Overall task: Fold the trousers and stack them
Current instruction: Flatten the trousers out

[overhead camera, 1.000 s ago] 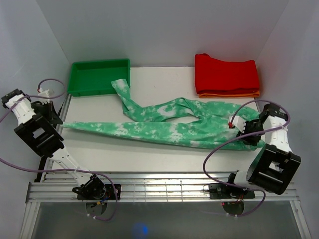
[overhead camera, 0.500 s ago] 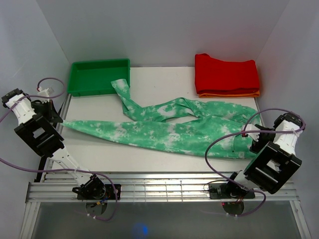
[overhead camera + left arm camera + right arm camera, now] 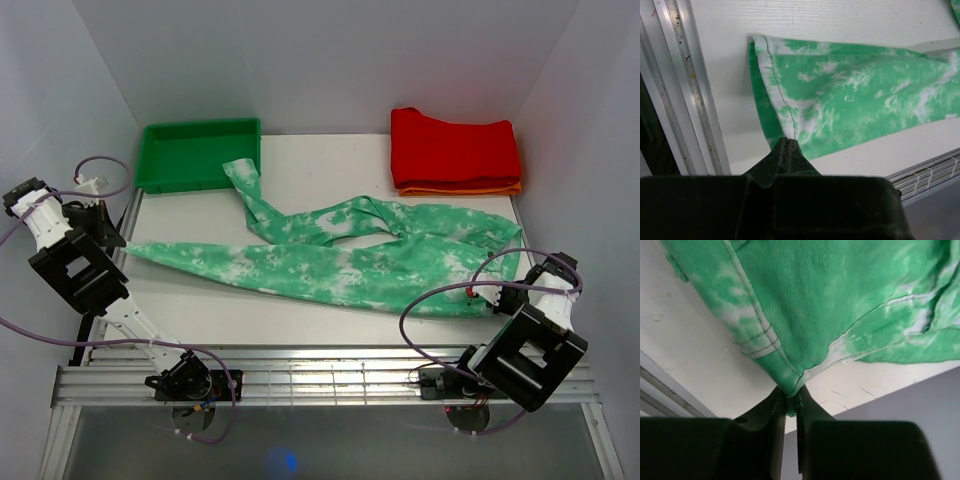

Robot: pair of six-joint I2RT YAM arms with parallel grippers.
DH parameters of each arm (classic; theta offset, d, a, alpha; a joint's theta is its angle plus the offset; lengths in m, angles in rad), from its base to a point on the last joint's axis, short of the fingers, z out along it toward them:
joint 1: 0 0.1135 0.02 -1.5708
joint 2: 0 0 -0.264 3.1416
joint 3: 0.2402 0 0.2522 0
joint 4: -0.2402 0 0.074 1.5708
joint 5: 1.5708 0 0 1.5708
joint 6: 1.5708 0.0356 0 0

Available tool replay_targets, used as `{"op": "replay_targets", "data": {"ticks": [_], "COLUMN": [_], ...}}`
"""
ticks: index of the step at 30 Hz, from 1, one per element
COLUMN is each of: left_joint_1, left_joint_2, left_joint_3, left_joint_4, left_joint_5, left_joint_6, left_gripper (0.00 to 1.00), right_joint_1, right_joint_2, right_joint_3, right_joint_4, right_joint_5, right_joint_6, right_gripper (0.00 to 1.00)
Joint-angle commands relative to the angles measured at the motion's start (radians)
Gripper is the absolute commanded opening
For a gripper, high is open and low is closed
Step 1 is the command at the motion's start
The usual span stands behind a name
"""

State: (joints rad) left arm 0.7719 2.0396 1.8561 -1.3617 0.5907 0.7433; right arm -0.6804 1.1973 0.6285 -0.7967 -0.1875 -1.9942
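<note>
**Mint-green trousers pinched at both ends**

Mint-green trousers (image 3: 340, 262) with white blotches lay spread across the white bench (image 3: 330, 165), reaching almost from its left edge to its right edge. One leg ran long and flat towards the left. The other bent up towards the back, and its end lay over the edge of the green tray (image 3: 200, 124) in the far left corner.

The left pincer (image 3: 788, 142) was closed, with the stitched hem of the long leg caught at its tips by the bench's left edge. The right pincer (image 3: 791, 397) was clamped on a seamed corner of the cloth at the near right edge.

A folded red garment (image 3: 455, 148) sat on an orange garment (image 3: 460, 189) in the far right corner, apart from the trousers.
</note>
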Motion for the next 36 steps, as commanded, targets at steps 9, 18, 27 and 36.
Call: {"op": "replay_targets", "data": {"ticks": [9, 18, 27, 36], "left_joint_1": [-0.109, -0.157, 0.042, 0.171], "left_joint_2": [0.094, 0.049, -0.311, -0.280], "left_joint_3": [0.289, 0.502, -0.204, -0.606], "left_joint_4": [0.065, 0.247, 0.267, 0.127], "left_joint_5": [0.073, 0.173, 0.149, -0.033], "left_joint_6": [-0.140, -0.303, 0.009, 0.431], "left_gripper": [0.00, 0.00, 0.00, 0.43], "right_joint_1": [0.064, 0.095, 0.002, -0.021], "right_joint_2": [0.284, 0.371, 0.081, -0.070], "right_joint_3": [0.685, 1.010, 0.420, 0.111], "right_joint_4": [0.074, -0.153, -0.134, -0.163], "right_joint_5": [-0.107, -0.164, -0.064, 0.063], "right_joint_6": [0.159, 0.154, -0.177, -0.353], "right_gripper": [0.08, 0.08, 0.08, 0.84]}}
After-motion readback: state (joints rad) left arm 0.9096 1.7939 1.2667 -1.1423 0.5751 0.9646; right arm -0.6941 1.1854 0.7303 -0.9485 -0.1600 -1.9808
